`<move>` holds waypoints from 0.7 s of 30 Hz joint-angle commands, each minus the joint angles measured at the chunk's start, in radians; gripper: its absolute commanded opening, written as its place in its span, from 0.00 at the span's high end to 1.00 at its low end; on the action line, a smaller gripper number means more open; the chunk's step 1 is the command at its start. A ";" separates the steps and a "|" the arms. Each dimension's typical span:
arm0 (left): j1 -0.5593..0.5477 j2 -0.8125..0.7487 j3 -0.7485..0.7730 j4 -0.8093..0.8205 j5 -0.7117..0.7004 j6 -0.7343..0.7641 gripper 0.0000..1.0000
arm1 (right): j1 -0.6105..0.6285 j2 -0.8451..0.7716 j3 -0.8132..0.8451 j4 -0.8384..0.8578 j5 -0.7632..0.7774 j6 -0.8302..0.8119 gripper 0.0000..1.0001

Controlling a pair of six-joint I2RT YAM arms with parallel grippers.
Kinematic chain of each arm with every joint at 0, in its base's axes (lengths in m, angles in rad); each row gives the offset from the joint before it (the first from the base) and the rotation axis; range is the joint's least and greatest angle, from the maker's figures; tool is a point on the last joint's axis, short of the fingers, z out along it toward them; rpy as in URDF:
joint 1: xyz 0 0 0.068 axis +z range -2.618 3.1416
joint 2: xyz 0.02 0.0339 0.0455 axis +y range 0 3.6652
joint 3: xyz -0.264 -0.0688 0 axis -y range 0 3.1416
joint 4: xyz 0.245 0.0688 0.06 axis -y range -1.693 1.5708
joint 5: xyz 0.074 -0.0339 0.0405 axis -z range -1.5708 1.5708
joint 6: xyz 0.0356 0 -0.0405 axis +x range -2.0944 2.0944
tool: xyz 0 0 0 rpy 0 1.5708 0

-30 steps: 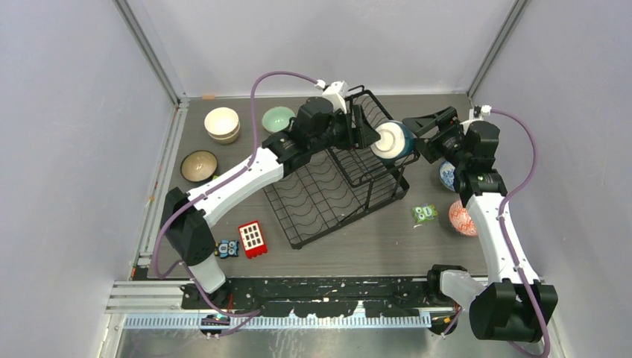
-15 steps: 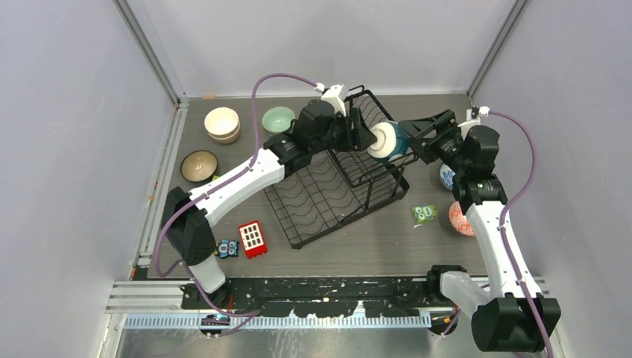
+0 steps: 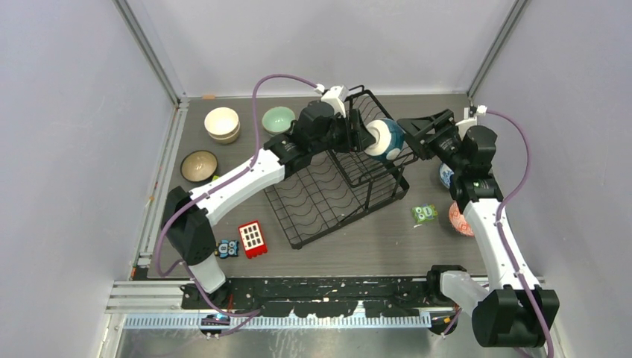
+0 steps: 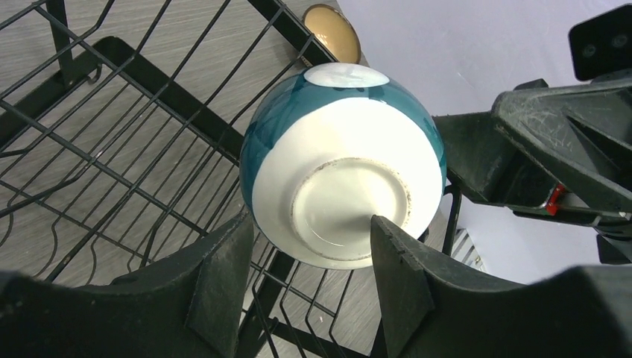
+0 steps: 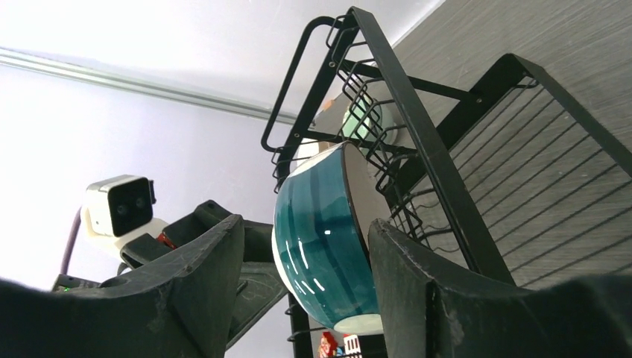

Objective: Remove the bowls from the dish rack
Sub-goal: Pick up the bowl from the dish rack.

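A dark teal bowl (image 3: 384, 140) with a white base lies on its side above the right end of the upper basket of the black dish rack (image 3: 320, 194). My left gripper (image 3: 365, 134) comes in from the left. Its fingertips press on the bowl's (image 4: 343, 171) white underside, one at the edge and one over the foot ring, above the rack wires (image 4: 112, 112). From the right, my right gripper (image 3: 406, 138) straddles the bowl (image 5: 320, 239). It is open, with a gap showing at its left finger (image 5: 216, 261).
Stacked cream bowls (image 3: 221, 123), a pale green bowl (image 3: 278, 118) and a brown bowl (image 3: 199, 165) sit on the table at far left. A blue-and-white bowl (image 3: 446, 175) and a red patterned bowl (image 3: 462, 218) sit right, by the right arm. Toy blocks (image 3: 252, 239) (image 3: 425, 214) lie in front.
My right gripper has moved left around the teal bowl and its jaws have narrowed. The bowl has shifted slightly left and turned, showing more teal from above.
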 commanded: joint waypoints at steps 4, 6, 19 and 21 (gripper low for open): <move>0.012 0.010 -0.038 0.045 -0.010 -0.004 0.41 | 0.013 0.076 -0.025 0.233 -0.166 0.146 0.34; 0.022 0.008 -0.045 0.051 -0.004 -0.008 0.41 | 0.014 0.086 -0.029 0.254 -0.180 0.162 0.35; 0.066 0.007 -0.077 0.095 0.040 -0.038 0.43 | 0.050 0.138 0.005 0.240 -0.252 0.125 0.44; 0.070 0.010 -0.077 0.100 0.042 -0.040 0.43 | 0.058 0.151 0.010 0.254 -0.269 0.126 0.48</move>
